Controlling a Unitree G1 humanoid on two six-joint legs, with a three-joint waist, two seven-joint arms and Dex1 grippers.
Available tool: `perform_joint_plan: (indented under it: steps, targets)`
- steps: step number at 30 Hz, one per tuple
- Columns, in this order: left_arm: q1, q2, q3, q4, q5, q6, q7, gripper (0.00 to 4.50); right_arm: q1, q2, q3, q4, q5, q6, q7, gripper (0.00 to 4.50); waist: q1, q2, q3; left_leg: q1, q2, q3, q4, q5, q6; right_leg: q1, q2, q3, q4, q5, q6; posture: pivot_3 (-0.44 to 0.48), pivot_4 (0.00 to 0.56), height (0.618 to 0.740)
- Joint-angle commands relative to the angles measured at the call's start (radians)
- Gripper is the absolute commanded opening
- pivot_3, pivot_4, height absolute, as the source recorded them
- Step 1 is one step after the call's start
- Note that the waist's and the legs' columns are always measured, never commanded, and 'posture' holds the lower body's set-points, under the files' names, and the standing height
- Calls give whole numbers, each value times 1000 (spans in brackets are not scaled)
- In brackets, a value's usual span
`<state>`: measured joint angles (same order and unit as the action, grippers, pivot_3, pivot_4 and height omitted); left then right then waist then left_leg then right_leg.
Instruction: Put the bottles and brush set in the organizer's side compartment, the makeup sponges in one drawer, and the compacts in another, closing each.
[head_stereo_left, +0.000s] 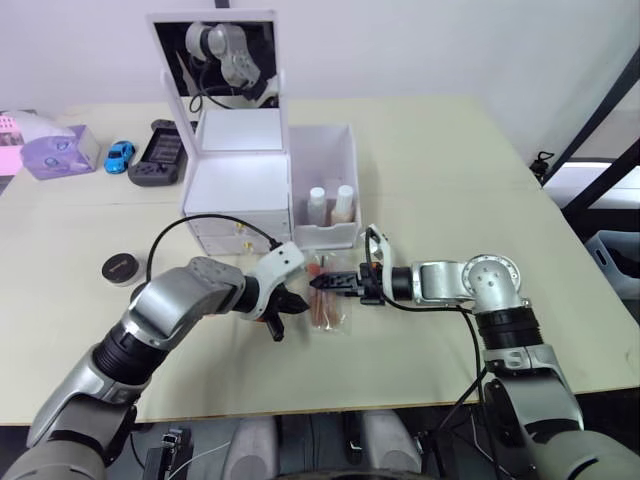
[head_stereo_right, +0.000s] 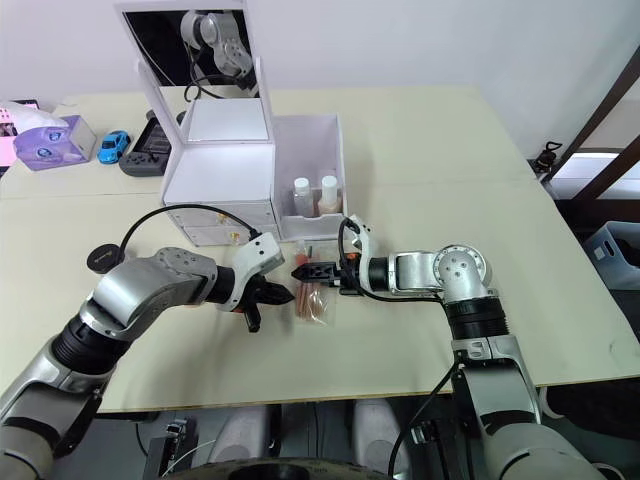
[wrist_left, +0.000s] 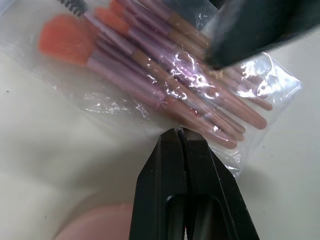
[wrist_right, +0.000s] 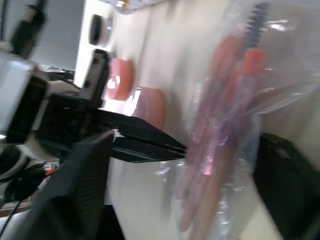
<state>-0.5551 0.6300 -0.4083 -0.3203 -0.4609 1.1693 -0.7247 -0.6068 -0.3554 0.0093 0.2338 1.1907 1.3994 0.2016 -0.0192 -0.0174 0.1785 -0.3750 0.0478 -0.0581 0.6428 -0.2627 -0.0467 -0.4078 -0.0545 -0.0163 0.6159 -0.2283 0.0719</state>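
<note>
Clear plastic of the brush set is seen flat on the table, flanked by both grippers. The left gripper is clenched empty at its edge; the right gripper is spread around it. Beyond, the bottles are held in the organizer.

Legible text, labels, brands, numbers, signs: none that I can read. The purple-and-white box at my ten o'clock shows markings too small to make out; the brush set pouch under my jaws carries no readable print
</note>
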Motion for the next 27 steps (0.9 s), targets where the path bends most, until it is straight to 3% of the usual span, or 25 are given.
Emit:
perform_joint_plan:
  steps: [1,5,11,19,27]
  targets:
    - [6,-6,9,-19,3,4,6,0,30,22,18,30,-65,68,10,1991,0,0,0,0,0,0,0,0,0,0,0,0,-1,0,0,0,150,739]
    - [9,-11,9,-23,2,-1,6,0,41,23,-13,0,-101,89,33,32,2,-2,-2,0,0,1,-3,0,0,-1,0,1,-1,0,0,0,150,739]
    - [7,12,11,-45,-2,-36,-31,0,114,-24,-59,-209,-88,126,74,32,8,-2,-2,-2,0,0,-3,0,0,-2,0,1,-3,-1,1,0,150,739]
    - [70,18,245,-133,-130,-224,-156,0,233,-126,-201,-610,-9,48,117,32,7,-2,-1,-16,-1,1,-8,0,0,-18,1,4,-3,2,-1,0,150,739]
    - [148,39,459,-129,-245,-394,-267,0,305,-250,-318,-931,-40,-282,305,32,7,-2,-1,-14,0,1,-9,0,0,-17,6,9,-3,-2,1,0,150,739]
